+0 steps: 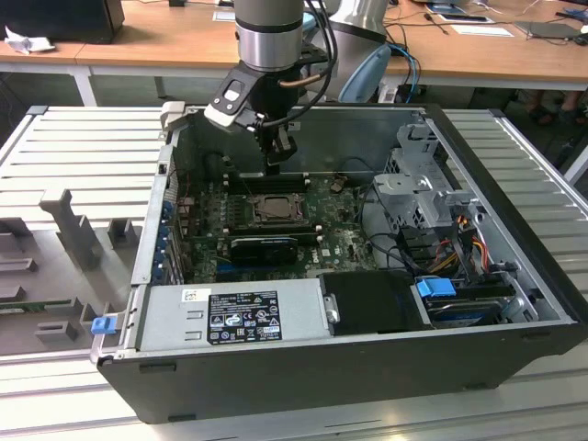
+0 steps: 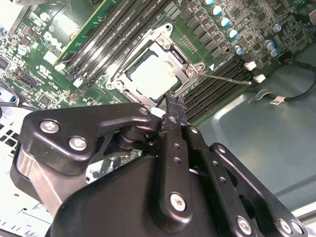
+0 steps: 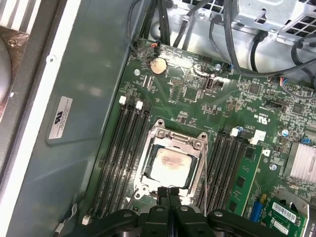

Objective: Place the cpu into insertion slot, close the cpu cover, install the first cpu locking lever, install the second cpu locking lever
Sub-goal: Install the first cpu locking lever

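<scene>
Gripper (image 3: 169,192) is sitting with its two black fingers pressed flat together, nothing showing between them, and the tips are hovering right at one edge of the insertion slot (image 1: 255,213). Can't tell from either wrist view whether they're actually touching the metal there.

The cpu (image 3: 169,165) is lying flat inside the insertion slot, pale silver-beige face up. The cpu cover (image 3: 178,138) is lying down around it like a picture frame, with the chip showing through the window. In the second wrist view a thin wire locking lever (image 2: 227,79) is sticking out from a corner of the insertion slot and running across the memory slots (image 2: 217,91) instead of lying along the frame.

In the exterior view the arm (image 1: 271,37) is coming down from the upper middle of the frame into the open computer case (image 1: 349,377). The insertion slot is sitting just below the fingers, a bit left of center, on the green motherboard (image 1: 344,234). A long black ribbed card (image 1: 265,248) is lying just below it in that picture, and the power supply (image 1: 230,317) is running along the lower left of the case. A metal drive cage (image 1: 418,184) is taking up the exterior view's right. The case is resting on a ribbed metal table (image 1: 83,147).
</scene>
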`<state>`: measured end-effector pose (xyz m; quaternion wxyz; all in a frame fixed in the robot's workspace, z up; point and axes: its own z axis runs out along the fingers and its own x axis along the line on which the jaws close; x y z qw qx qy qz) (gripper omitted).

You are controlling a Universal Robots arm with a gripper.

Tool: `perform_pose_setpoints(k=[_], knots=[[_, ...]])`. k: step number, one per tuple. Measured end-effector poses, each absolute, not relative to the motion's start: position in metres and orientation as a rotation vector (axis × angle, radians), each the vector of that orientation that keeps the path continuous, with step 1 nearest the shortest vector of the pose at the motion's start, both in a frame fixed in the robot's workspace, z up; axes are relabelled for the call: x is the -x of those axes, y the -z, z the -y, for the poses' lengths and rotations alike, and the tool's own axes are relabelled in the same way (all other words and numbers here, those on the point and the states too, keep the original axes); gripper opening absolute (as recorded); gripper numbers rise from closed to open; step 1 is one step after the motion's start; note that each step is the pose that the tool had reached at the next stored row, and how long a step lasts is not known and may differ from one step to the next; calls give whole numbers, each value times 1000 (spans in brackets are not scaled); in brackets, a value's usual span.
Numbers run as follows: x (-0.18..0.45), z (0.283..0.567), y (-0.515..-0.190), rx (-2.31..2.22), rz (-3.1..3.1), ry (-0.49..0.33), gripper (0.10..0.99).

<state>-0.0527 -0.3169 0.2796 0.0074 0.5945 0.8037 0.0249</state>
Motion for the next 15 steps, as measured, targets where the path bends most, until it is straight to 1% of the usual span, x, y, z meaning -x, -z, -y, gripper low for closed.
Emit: perform_pose_setpoints(k=[15], knots=[[53,317,-280,-1700,-2626,-77,106]])
